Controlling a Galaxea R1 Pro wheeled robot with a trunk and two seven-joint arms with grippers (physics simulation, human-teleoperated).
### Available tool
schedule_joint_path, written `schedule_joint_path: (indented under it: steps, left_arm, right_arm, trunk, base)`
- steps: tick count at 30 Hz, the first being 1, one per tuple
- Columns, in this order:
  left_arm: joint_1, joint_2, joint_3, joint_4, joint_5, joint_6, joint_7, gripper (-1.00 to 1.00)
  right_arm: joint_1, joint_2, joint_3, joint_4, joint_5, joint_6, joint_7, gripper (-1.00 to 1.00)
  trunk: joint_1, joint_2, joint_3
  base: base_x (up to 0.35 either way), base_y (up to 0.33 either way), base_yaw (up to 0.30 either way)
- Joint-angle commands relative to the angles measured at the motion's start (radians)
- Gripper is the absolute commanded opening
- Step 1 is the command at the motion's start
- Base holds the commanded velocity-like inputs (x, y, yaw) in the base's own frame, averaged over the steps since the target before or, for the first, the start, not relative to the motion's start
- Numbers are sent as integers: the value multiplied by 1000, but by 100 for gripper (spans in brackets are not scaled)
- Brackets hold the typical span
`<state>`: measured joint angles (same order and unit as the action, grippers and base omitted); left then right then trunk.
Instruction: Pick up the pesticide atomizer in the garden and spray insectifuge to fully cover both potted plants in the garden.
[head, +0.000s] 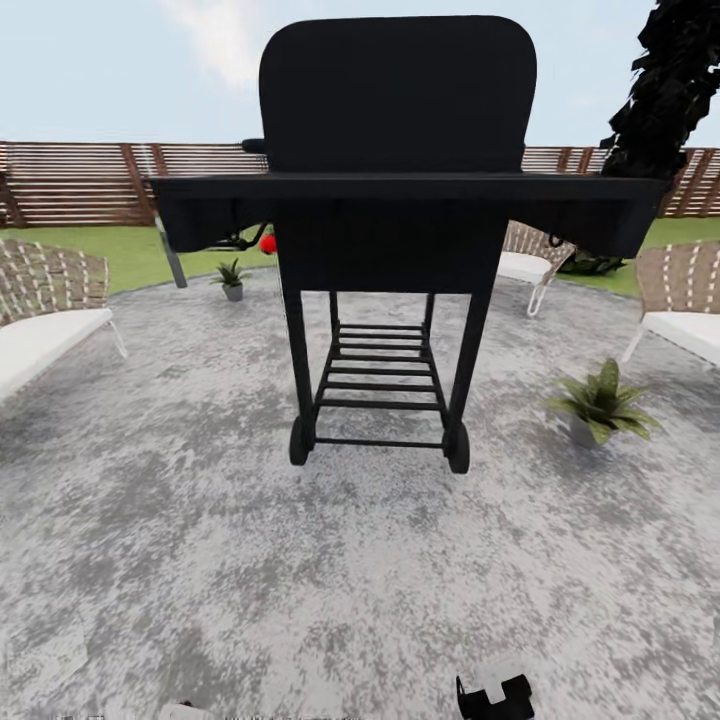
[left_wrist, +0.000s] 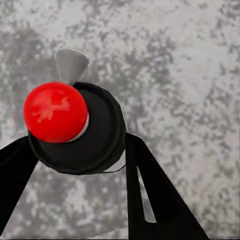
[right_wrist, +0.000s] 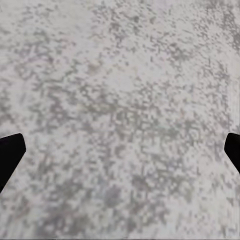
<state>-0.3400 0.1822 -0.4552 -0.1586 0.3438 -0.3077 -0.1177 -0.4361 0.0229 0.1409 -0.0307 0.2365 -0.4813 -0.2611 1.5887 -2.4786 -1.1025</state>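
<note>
A black grill (head: 395, 220) stands squarely in the middle of the head view, its hood and side shelves blocking much of what lies behind it. Its wheeled legs rest on the patio (head: 300, 560), a grey mottled stone floor ringed by green lawn (head: 130, 255) and a slatted brown fence (head: 90, 180).

Wicker chairs with white cushions flank the scene: one at the left edge (head: 45, 310), one at the right edge (head: 685, 300), and another partly hidden behind the grill's right shelf (head: 530, 262).

The two potted plants sit well apart — the nearer one (head: 600, 405) to the right of the grill, its leaves spreading over a grey pot, and the farther one (head: 232, 278) beyond the grill's left leg near the lawn's edge, also in a small grey pot. A dark tree (head: 670, 80) rises at the upper right.

The left claw (left_wrist: 80, 165) grasps a dark round thing with a red ball on it and a grey cone tip (left_wrist: 75, 130) — whether this is the pesticide atomizer I cannot tell. The right claw (right_wrist: 120, 150) is released, its fingertips (right_wrist: 10, 150) spread wide over bare stone.
</note>
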Motion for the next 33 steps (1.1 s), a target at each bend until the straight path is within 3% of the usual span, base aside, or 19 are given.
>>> schedule_joint_path:
  steps: [1,25,33]
  left_arm:
    - [0,0,-5,1,11,-2,-5,-100]
    - [0,0,-5,1,11,-2,-5,-100]
    - [0,0,-5,1,11,-2,-5,-100]
  right_arm:
    - [-1,0,8,2,4,0,-10,100]
    - [3,0,8,2,4,0,-10,100]
    - [3,-9,9,2,7,0,-9,100]
  trunk:
    - [0,0,-2]
    - [0,0,-12]
    - [0,0,-13]
  base:
    - [-32,306,255]
    - [-112,303,254]
    - [30,302,45]
